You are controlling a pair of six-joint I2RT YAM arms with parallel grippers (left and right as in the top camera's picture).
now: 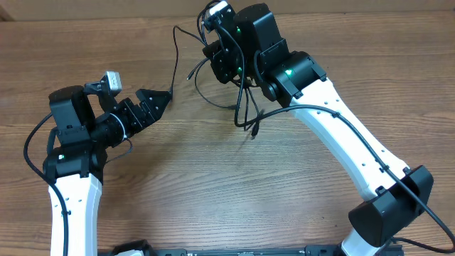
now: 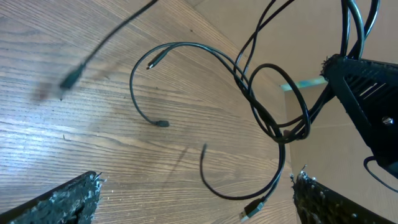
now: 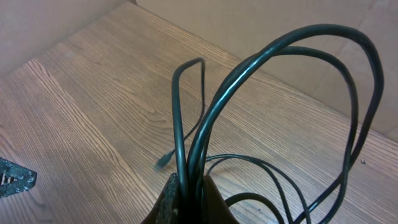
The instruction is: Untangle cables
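Several thin black cables (image 3: 249,68) are bunched together, and my right gripper (image 3: 189,194) is shut on the bundle, holding it up off the table. Their loops arch above the fingers in the right wrist view. In the overhead view the right gripper (image 1: 226,67) is at the back centre, with the cables (image 1: 245,107) dangling below it and a strand trailing left. My left gripper (image 1: 160,99) stands open to the left of the tangle, holding nothing. From the left wrist, the knot (image 2: 273,118) hangs ahead and a plug end (image 2: 252,211) lies between the wide-apart fingers (image 2: 56,202).
The wooden table (image 1: 178,178) runs under both arms. A cardboard wall (image 3: 280,25) borders the far side. The right arm's white link (image 1: 341,135) slants across the right half of the table.
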